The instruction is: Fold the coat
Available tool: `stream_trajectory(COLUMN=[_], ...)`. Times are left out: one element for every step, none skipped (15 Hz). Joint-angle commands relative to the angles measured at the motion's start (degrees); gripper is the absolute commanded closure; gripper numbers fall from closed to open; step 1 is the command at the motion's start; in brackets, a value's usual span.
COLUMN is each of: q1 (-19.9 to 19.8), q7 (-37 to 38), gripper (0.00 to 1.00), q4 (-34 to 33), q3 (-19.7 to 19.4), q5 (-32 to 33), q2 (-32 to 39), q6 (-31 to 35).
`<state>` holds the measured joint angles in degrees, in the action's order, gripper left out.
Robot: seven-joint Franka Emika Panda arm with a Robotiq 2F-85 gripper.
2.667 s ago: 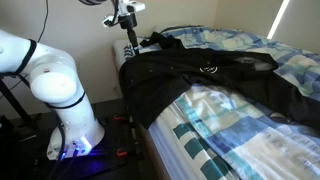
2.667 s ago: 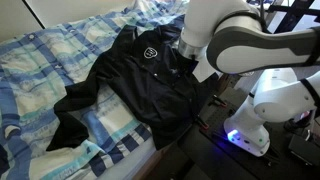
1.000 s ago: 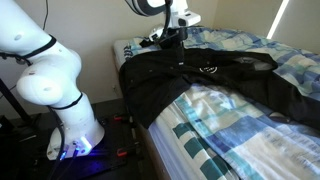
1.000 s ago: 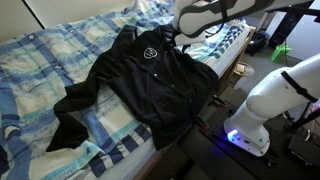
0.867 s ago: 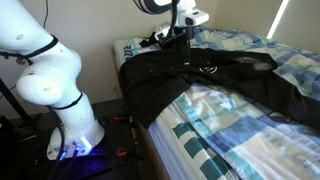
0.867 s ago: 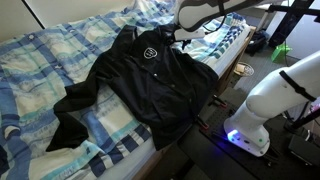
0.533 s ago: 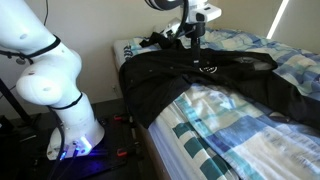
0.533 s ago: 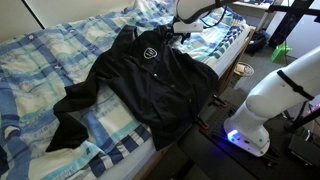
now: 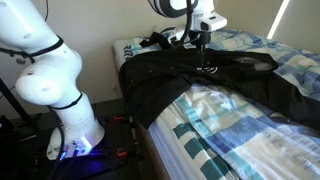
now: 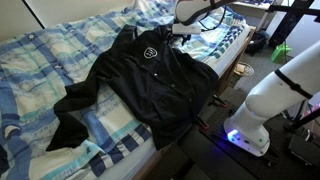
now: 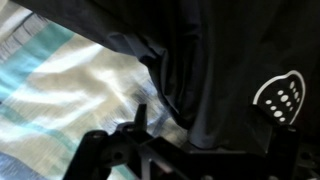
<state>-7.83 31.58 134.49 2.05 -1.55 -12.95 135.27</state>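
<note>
The black, slightly shiny coat (image 9: 205,78) lies spread across the bed, one side hanging over the near edge. In an exterior view the coat (image 10: 140,85) lies open with its long sleeves out and a small white mark (image 10: 150,48) near the collar. My gripper (image 9: 203,42) hovers just above the coat's upper part, close to the collar (image 10: 178,36). In the wrist view the coat (image 11: 230,60) fills the right side, with the white mark (image 11: 280,97) there. The gripper (image 11: 200,145) is open, one fingertip (image 11: 140,118) standing over the coat's edge, nothing between the fingers.
A blue-and-white patterned bedspread (image 9: 230,125) covers the bed (image 10: 40,60) under the coat. The robot's white base (image 9: 60,110) stands on a black board beside the bed's edge. Cables and small items (image 10: 240,68) lie on the board by the base (image 10: 250,120).
The arm has swung from the bed's corner in over the coat's collar area and come lower. The gripper has stayed open and the coat has not moved.
</note>
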Motion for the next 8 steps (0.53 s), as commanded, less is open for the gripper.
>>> stream_trajectory(q1=[-1.6,-1.5,-1.4,-1.2,-1.0,-0.7,-0.5,-0.2], q7=[5.8,6.9,7.7,9.1,9.5,9.5,10.2,10.4], gripper=[0.0,0.0,0.0,0.0,0.0,0.0,0.0,0.0], q4=[-7.4,-9.3,-11.0,-13.0,-15.1,-16.7,-18.8,-20.3], q3=[-2.6,-3.8,-5.0,-6.0,-6.9,-7.5,-8.1,-8.5], q5=[-0.4,-1.2,-1.9,-2.4,-4.1,-5.8,-6.4,-7.0], q2=[11.0,13.5,15.4,17.6,19.6,21.2,22.7,23.8], q6=[0.2,0.4,0.6,1.5,2.5,4.0,4.2,5.2])
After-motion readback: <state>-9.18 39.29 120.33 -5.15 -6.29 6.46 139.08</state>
